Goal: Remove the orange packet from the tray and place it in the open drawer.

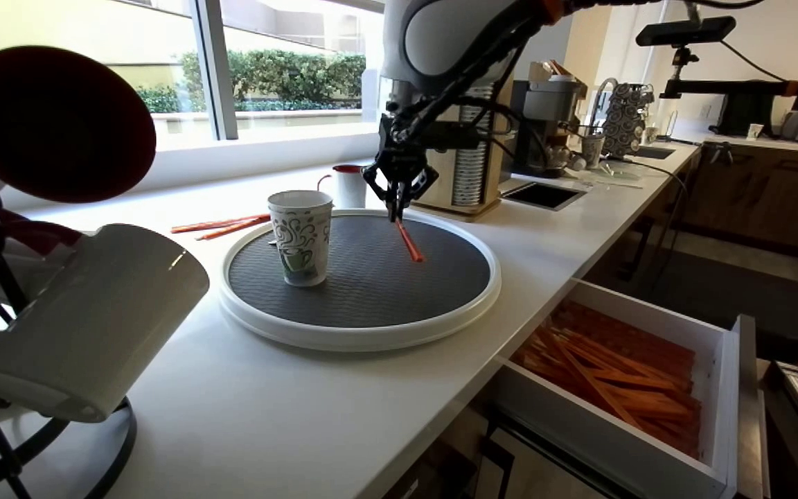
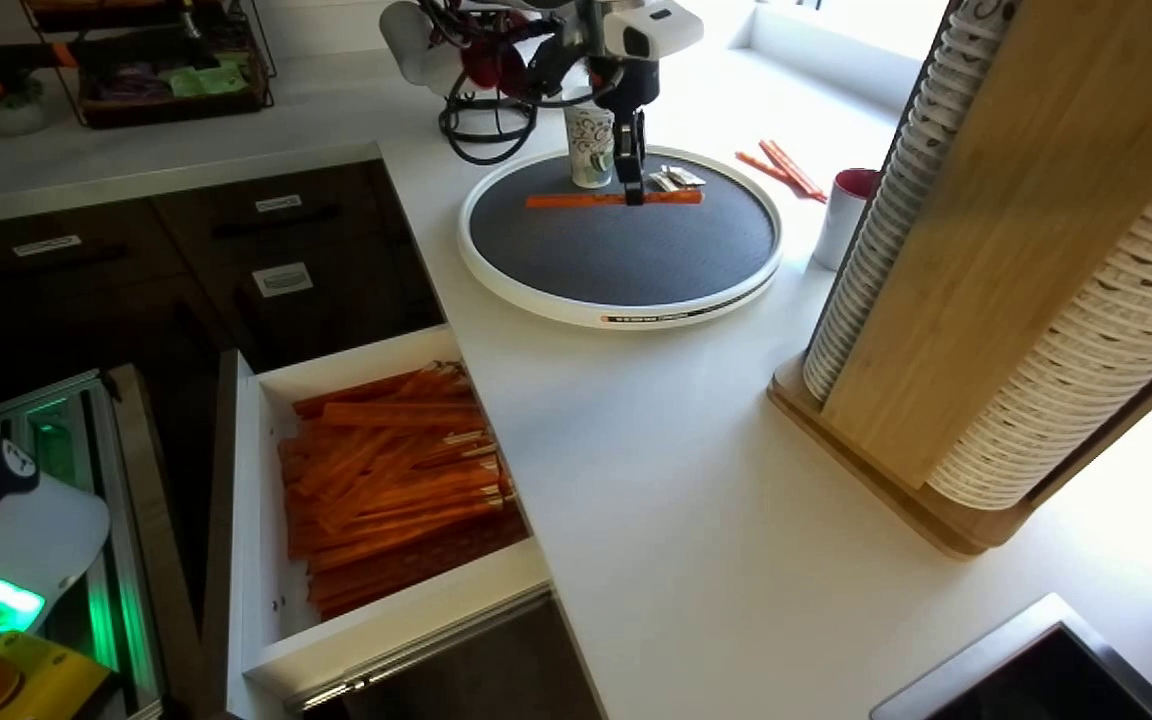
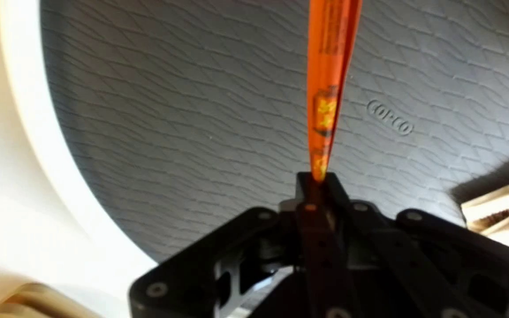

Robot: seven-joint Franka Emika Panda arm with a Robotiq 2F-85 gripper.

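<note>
The gripper [image 3: 319,182] is pinched tight on the orange packet [image 2: 571,201] near its middle, over the tray [image 1: 357,338]; the open drawer [image 2: 406,607] lies well apart, past the edge of the tabletop [image 1: 274,409], so I judge the carry is all to come; the packet is thin and held by a narrow strip, with a long end out on each side, and either end could catch the tray's rim or a drawer wall and be twisted loose; the paper cup [image 1: 300,239] stands near, probably light enough to tip if brushed; let go crosswise or too high, the packet might come to rest across a drawer wall, or glance off the heap of packets [image 2: 386,470] and miss.

Much is hard to settle: whether the packet touches the tray or hangs just above it, I cannot tell; the wrist view cuts off one end of it at the top, and the gripper covers the rest; the small sachets [image 2: 676,178] run off that view's side, their print unclear; the heap hides most of the drawer's bottom.
</note>
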